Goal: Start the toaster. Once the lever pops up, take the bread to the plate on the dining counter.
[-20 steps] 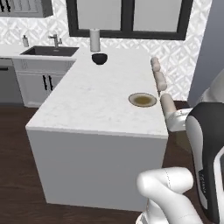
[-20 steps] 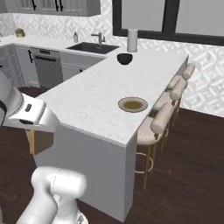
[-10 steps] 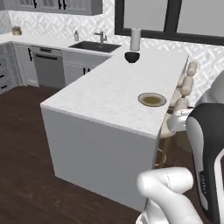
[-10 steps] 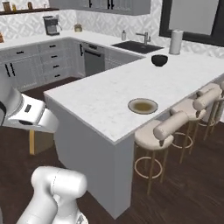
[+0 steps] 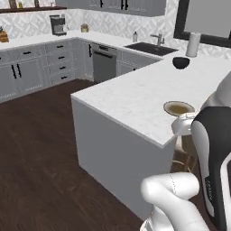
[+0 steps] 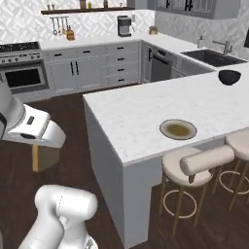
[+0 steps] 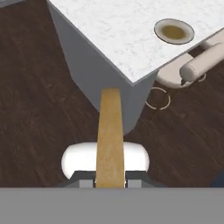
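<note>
Hand view showed the fingers [image 7: 110, 180] clamped on the bread [image 7: 109, 140]; the base had swung round, bringing the plate [image 7: 174, 31] ahead on the tabletop [image 7: 118, 30].

The white top of the dining counter [image 6: 141, 114] is bare around the plate [image 6: 178, 129]. A dark bowl [image 6: 229, 77] sits far back. Padded stools [image 6: 204, 160] stand close under the near edge.
</note>
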Controlling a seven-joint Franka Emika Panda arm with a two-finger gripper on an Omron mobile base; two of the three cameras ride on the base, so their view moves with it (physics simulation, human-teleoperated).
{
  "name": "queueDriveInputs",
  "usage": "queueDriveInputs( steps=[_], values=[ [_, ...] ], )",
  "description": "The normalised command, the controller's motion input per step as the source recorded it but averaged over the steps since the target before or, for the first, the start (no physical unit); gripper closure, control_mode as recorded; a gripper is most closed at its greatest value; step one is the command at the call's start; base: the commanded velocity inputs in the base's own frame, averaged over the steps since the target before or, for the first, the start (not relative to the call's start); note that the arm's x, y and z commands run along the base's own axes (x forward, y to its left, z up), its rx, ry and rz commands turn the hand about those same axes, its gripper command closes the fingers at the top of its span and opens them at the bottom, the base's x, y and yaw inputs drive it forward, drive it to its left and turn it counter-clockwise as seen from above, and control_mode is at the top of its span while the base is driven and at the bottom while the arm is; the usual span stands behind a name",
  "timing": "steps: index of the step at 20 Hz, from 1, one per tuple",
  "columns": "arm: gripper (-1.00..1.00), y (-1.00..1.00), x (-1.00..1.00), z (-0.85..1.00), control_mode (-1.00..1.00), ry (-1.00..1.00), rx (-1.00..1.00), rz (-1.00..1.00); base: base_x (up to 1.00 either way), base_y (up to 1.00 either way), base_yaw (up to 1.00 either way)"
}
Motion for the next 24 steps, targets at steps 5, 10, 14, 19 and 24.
queueDriveInputs(
  steps=[5,10,14,19,24],
  values=[
    [1.0,0.0,0.0,0.0,1.0,0.0,0.0,0.0,0.0,-0.85,0.55],
    [1.0,0.0,0.0,0.0,1.0,0.0,0.0,0.0,-0.06,-0.87,0.52],
    [1.0,0.0,0.0,0.0,1.0,0.0,0.0,0.0,-0.17,-0.79,0.44],
    [1.0,0.0,0.0,0.0,1.0,0.0,0.0,0.0,-0.42,-0.91,0.26],
    [1.0,0.0,0.0,0.0,1.0,0.0,0.0,0.0,-0.38,-0.7,0.02]
  ],
)
